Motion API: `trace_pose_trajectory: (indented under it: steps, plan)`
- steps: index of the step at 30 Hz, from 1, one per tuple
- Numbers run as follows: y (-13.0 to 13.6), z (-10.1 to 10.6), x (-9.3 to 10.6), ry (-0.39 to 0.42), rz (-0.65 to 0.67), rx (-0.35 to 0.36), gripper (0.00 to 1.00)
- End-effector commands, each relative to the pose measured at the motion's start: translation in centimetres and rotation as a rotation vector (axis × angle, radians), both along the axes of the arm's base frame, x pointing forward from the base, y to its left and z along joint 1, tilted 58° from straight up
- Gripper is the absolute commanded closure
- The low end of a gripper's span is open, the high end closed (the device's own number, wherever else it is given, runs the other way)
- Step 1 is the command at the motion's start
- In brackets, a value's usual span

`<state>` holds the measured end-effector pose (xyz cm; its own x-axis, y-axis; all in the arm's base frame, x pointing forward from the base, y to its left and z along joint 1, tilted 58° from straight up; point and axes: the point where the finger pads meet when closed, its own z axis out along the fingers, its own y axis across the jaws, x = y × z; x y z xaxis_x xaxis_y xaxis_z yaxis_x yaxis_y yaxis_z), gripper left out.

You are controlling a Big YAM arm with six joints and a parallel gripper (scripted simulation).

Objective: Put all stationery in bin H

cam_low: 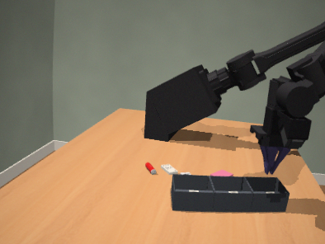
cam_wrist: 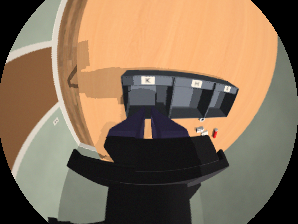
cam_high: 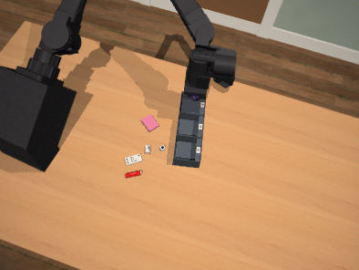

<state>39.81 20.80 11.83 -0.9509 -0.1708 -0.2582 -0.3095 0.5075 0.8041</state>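
A dark bin row of three compartments, each with a small white label, stands on the table. My gripper hangs just above the far end compartment, fingers pointing down and shut; I see nothing between them. Left of the bins lie a pink note pad, a small white block, a die, a domino and a red stick-shaped thing.
The arm's large black base box stands at the table's left rear. The table's far edge runs close behind the bins in the top view, with wooden floor beyond it.
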Motion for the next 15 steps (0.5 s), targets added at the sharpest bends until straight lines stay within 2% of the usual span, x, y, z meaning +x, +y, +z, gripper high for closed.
trace_pose_trajectory:
  steps: [1,15]
  plan:
    - [1.2,-1.1,-0.3,0.019,0.003,-0.003,0.91]
    - [3.9,-2.9,-0.4,0.019,0.003,-0.003,0.91]
